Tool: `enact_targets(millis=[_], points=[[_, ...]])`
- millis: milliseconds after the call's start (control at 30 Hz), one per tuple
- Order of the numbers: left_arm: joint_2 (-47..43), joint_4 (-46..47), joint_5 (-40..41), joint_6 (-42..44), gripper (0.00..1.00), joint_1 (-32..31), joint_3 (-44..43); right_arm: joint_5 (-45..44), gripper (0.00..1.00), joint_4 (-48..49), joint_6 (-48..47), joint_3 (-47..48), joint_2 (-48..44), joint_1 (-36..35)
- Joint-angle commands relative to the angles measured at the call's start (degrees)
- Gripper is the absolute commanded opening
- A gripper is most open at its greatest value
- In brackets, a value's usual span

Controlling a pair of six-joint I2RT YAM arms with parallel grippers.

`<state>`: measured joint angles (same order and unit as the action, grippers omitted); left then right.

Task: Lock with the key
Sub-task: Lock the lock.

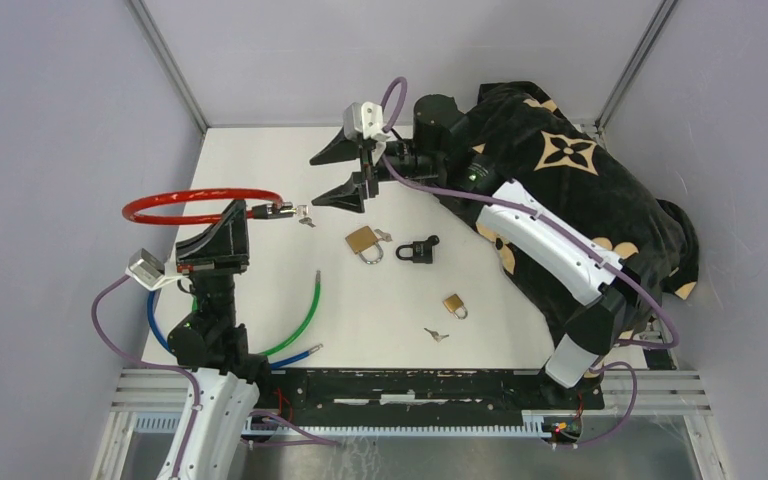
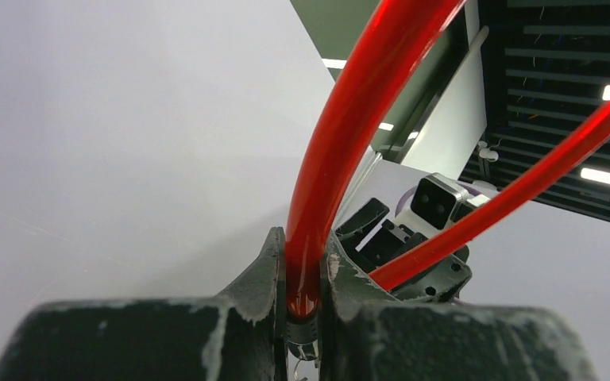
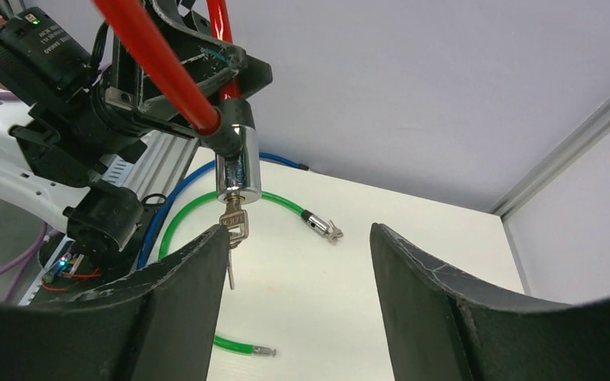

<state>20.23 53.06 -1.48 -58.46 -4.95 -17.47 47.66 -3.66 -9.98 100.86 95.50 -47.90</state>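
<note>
- We see a red cable (image 1: 200, 205) in the black left end effector (image 1: 238, 212).
- Beside it: green cable (image 1: 310, 305), blue cable (image 1: 290, 358), white table (image 1: 380, 320).
- Near our right end effector (image 1: 332, 177): brass padlock (image 1: 363, 243), smaller brass padlock (image 1: 454, 304), black padlock (image 1: 417, 249).
- Behind it: black cloth (image 1: 570, 200), tan flower motifs.

The red cable (image 2: 345, 135) has a glossy, smooth plastic coat. Its lock cylinder (image 3: 238, 163) is polished, mirror-like metal; the key (image 3: 234, 225) is duller metal. The larger padlock (image 1: 363, 241) looks like brass, and the black padlock (image 1: 416, 250) is matt. The fingers (image 3: 445, 317) of the right gripper (image 3: 299, 234) are matt black, worn pale at the edges. The table (image 1: 380, 310) is matt white.
</note>
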Motion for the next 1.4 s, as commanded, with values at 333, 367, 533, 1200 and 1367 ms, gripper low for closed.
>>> enact_targets(millis=[333, 367, 533, 1200, 1367], points=[[-0.06, -1.39, 1.30, -4.57, 0.02, 0.12, -2.03, -1.97, 0.67, 1.08, 6.22, -2.00, -1.34, -1.75], [0.04, -1.61, 1.30, -5.08, 0.02, 0.12, -2.04, -2.83, 0.67, 2.58, 6.87, -3.37, -1.75, -1.91], [0.08, -1.38, 1.30, -4.74, 0.02, 0.11, -1.91, -3.70, 0.64, 2.61, 7.17, -2.71, 0.31, -2.26], [0.02, -1.13, 1.30, -4.91, 0.02, 0.12, -1.86, -4.52, 0.42, -7.08, 1.59, 2.83, 3.55, -4.13], [0.20, -1.25, 1.26, -5.07, 0.02, 0.11, -1.77, -5.88, 0.22, -5.97, 1.36, 1.52, 2.26, -4.30]])
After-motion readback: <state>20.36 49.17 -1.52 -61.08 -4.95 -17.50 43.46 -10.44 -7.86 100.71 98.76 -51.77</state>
